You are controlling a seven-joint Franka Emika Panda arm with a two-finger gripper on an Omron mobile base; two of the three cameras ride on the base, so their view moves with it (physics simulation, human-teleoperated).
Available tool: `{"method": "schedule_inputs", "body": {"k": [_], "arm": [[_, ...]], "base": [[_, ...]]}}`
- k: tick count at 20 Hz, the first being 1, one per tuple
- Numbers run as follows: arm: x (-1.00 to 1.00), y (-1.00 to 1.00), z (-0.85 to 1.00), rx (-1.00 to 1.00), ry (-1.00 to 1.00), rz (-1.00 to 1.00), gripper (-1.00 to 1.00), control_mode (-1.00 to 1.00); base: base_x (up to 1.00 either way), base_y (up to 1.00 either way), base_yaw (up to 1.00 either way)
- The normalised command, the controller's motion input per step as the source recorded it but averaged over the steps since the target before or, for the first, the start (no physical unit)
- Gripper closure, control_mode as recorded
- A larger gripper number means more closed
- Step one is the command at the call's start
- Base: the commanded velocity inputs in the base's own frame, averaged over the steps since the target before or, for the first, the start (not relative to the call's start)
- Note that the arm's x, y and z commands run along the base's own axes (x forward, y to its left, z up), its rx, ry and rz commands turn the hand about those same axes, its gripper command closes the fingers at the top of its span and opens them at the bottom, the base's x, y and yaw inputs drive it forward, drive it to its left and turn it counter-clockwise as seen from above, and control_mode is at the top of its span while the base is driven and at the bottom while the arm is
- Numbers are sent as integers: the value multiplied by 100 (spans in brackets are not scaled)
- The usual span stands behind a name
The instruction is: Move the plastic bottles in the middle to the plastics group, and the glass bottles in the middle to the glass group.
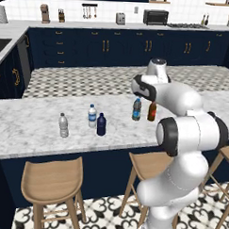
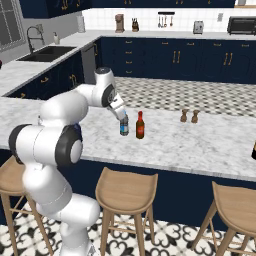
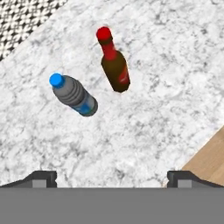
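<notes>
My gripper (image 3: pixel 112 178) hangs open above the marble counter (image 3: pixel 166 52), its fingertips wide apart with nothing between them. Below it stand a dark plastic bottle with a blue cap and blue-green label (image 3: pixel 75 96) and, beside it, the amber glass bottle with a red cap (image 3: pixel 114 68). From the right base my gripper (image 2: pixel 122 115) sits just over the blue-capped bottle (image 2: pixel 124 125), with the amber one (image 2: pixel 140 125) to its right. The navy bottle (image 1: pixel 101 124) stands next to the labelled water bottle (image 1: pixel 92 116), near the greyish clear one (image 1: pixel 63 125). Two small brown shakers (image 2: pixel 189 116) stand farther right.
Wooden stools (image 1: pixel 52 182) line the counter's near edge, one (image 3: pixel 210 157) showing in the hand view's lower right. A dark bottle (image 2: pixel 254 150) stands at the right edge of the counter. Patterned floor (image 1: pixel 113 81) lies beyond the counter's far edge.
</notes>
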Motion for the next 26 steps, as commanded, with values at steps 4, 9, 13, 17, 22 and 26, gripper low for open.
{"method": "schedule_inputs", "body": {"k": [4, 9, 13, 17, 22, 26], "arm": [[33, 0, -7, 0, 0, -7, -100, -100], [21, 0, -17, 0, 0, -3, -100, -100], [35, 0, -11, 3, 0, 0, -100, -100], [35, 0, -12, 5, 0, 0, -100, -100], [11, 0, 0, 2, 0, 0, -100, -100], [16, 0, -7, 0, 2, 0, -100, -100]], "base": [[0, 0, 0], [0, 0, 0], [0, 0, 0], [0, 0, 0], [0, 0, 0], [0, 0, 0]]}}
